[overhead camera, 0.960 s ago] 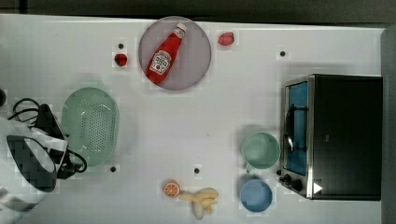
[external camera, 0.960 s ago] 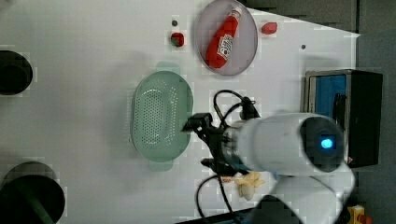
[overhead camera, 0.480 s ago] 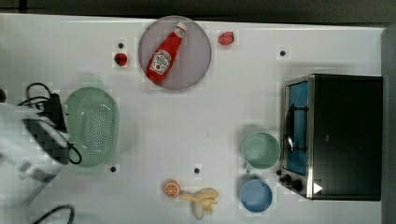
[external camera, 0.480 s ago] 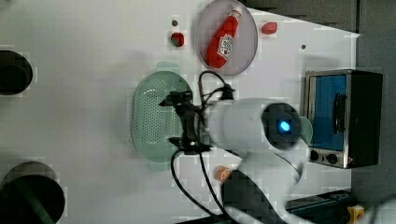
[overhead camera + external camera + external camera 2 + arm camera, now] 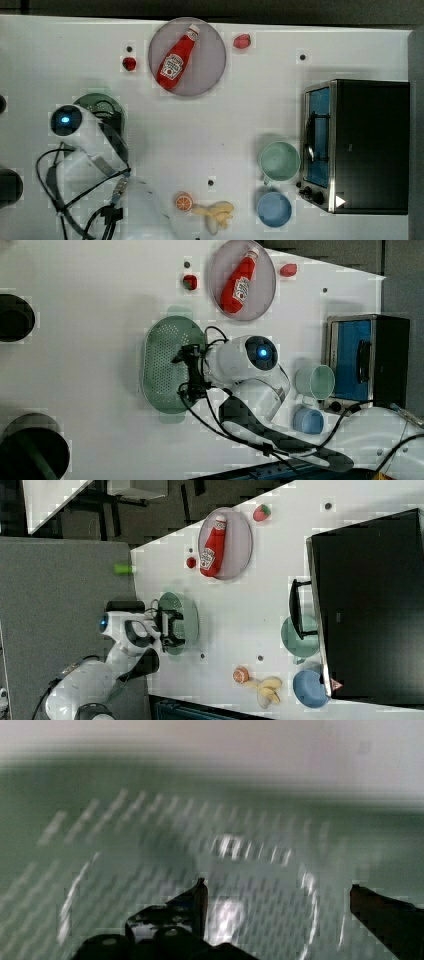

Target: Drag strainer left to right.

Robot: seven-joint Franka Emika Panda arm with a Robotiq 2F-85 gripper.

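Over the strainer [image 5: 162, 365] hangs the hand [image 5: 187, 372], on the desk [image 5: 250, 115] toward the top view's left; left view shows the pale mint oval bowl w/ its small holes, the hand's dark fingers above the rim on the left view's right side; right view has the hand [image 5: 172, 622] over the strainer [image 5: 187, 615] too. Wrist view: two dark fingertips [image 5: 197, 895] stand well apart w/ the perforated green bowl [image 5: 225, 845] between and beneath them — hand is wide open, nothing gripped; whether the tips touch the plastic, can't tell. Top view: the white arm covers most of the strainer [image 5: 102, 107], a dark green arc showing by the arm's blue light.

Elsewhere on the desk, top view: ketchup bottle [image 5: 176, 56] lying on a grey round plate [image 5: 212, 50] near the top edge; small red piece [image 5: 129, 63] just beside the plate, strawberry [image 5: 241, 41] on its other side; toaster oven [image 5: 357, 145] at the top view's right; green mug [image 5: 279, 161] and blue bowl [image 5: 273, 209] next to it; orange half [image 5: 183, 201] and bananas [image 5: 216, 212] near the bottom edge — all well apart from the strainer.
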